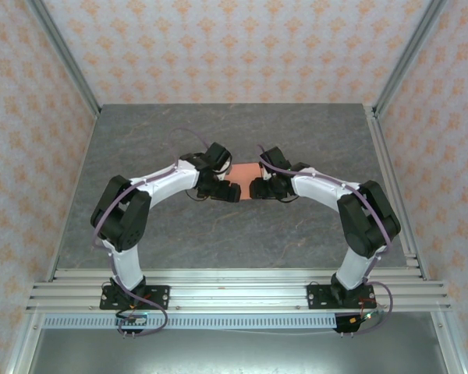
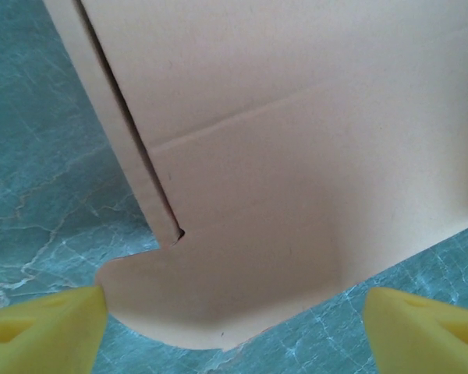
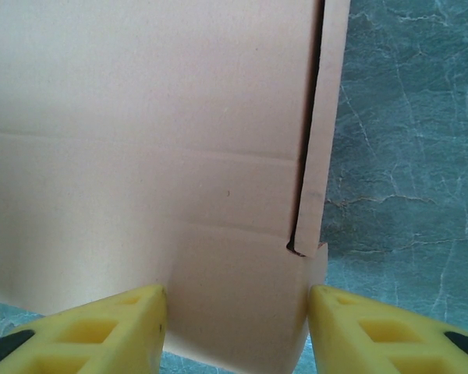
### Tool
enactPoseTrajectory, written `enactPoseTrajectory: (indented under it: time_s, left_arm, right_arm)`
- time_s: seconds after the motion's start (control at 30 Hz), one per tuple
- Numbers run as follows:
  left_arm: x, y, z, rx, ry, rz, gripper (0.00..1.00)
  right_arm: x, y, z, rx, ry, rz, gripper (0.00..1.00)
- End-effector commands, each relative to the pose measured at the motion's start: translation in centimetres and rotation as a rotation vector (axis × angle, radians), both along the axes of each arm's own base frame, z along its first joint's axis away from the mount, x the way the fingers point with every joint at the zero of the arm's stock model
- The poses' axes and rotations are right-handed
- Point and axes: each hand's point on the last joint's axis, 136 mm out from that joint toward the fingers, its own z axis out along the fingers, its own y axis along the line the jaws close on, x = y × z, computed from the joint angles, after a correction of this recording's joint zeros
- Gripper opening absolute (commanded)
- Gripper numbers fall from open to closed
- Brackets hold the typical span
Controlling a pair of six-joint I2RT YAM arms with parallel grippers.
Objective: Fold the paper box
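Salmon cardboard, the paper box (image 1: pixel 247 171) lies on the tabletop (image 1: pixel 218 226) between both arms, equally near each. Left fingers (image 2: pixel 43 331) stand spread wide around its rounded tab (image 2: pixel 218 304), just ahead. Right fingers (image 3: pixel 101 331) flank a flap (image 3: pixel 234 304), one by its edge, the other over the cardboard; whether they truly pinch it I cannot tell.

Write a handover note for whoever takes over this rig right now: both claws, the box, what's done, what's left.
Left claw: open, fingers wide on either side of a rounded tab, not gripping it.
Right claw: half open, one finger by the edge of an end flap, the other over the cardboard, not clearly holding it.
The paper box: mid-table, between both arms.
Done: creased panels show, but the flaps are loose, so folding looks unfinished.
Left: fold and tuck the flaps, then close the box.
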Motion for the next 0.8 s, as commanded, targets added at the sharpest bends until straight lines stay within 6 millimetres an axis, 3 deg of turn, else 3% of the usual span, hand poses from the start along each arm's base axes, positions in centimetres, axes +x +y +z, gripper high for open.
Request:
enactPoseTrajectory:
  time_s: [0.0,0.5,0.77]
  left_arm:
    - [-0.2,-1.0,-0.3,-0.033,0.023,0.0,0.85]
    - [0.0,-3.1,-0.1,-0.146,0.037,0.002,0.81]
    - [0.2,-2.9,-0.3,-0.137,0.023,0.018,0.75]
  right_arm:
    - [0.6,0.8,0.9,0.02,-0.02,0.004,0.5]
    - [0.7,1.4,1.2,0.048,-0.023,0.015,0.47]
    - [0.7,1.5,1.1,0.053,-0.024,0.016,0.47]
